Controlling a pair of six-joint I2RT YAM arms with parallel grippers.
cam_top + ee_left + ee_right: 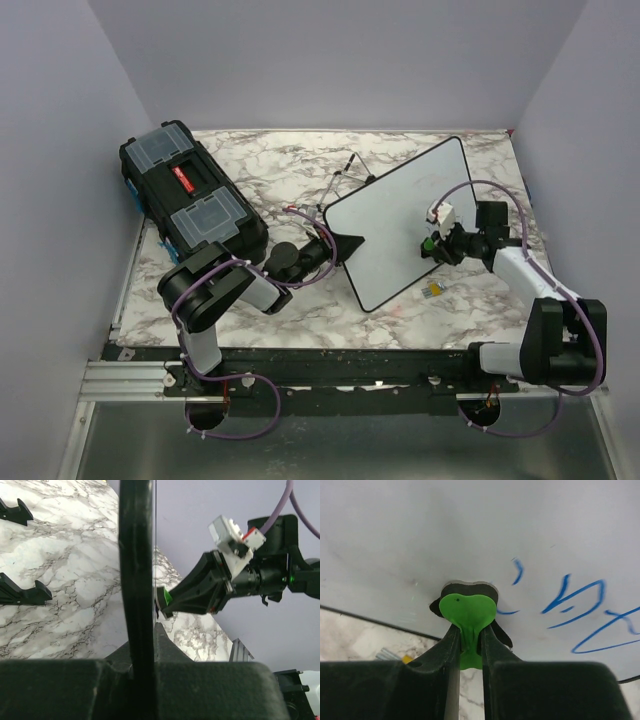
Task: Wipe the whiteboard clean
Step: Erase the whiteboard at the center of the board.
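Right wrist view: the right gripper [468, 635] is clamped on a green heart-shaped eraser [467, 611]. The eraser's dark pad is pressed to the whiteboard [410, 525], just beside blue writing [580, 600] that the top view does not show. The left gripper [345, 243] pinches the whiteboard's left edge; the left wrist view sees it edge-on, showing only its black frame [136, 580]. From above it is a white rectangle with rounded corners at the table's [280, 170] middle-right, its long axis running from near-left to far-right.
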